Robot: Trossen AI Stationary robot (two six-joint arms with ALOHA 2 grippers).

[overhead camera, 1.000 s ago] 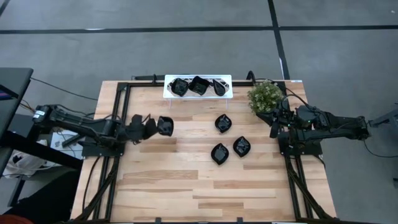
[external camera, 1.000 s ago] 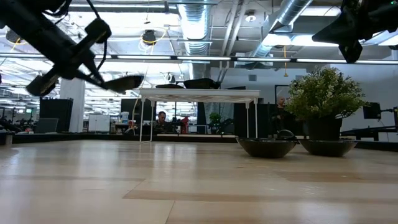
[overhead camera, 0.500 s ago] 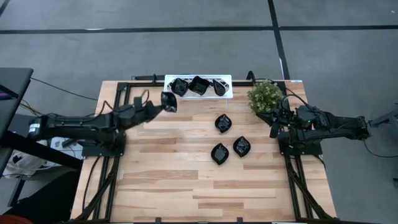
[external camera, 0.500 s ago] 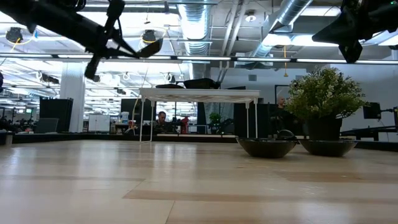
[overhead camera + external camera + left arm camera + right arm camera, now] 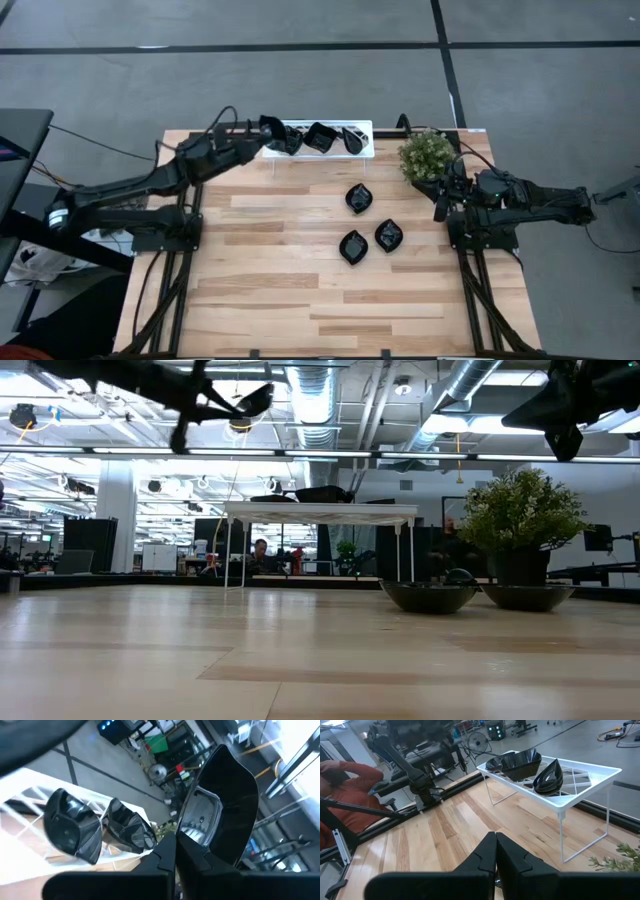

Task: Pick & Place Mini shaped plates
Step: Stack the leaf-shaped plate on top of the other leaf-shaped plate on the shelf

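Note:
My left gripper (image 5: 258,130) is shut on a glossy black mini plate (image 5: 271,127), high over the left end of the white lattice tray (image 5: 366,150). In the low view the plate (image 5: 250,402) hangs well above the tray (image 5: 320,510). Three more black plates (image 5: 289,140) (image 5: 320,136) (image 5: 352,138) lie in the tray. Three others (image 5: 359,198) (image 5: 353,246) (image 5: 388,235) rest flat on the table. My right gripper (image 5: 440,207) is shut and empty, raised at the table's right edge. My left gripper pinches the plate's rim (image 5: 192,834) between its two fingers, at the plate's end nearest the arm. The fingers come from the table's left, slanting toward the far edge. The plate (image 5: 225,805) sticks out beyond the fingertips, tilted and lifted clear of tray and table.
A small potted plant (image 5: 428,153) stands at the far right, beside the tray. The tray stands on thin white legs (image 5: 562,840) at the far edge. A person in red (image 5: 345,775) shows beyond the table's left side in the right wrist view.
My left gripper has gone from the left middle of the table toward the far edge and the tray, rising, with the black plate held throughout. The plate now hangs over the tray's left end.

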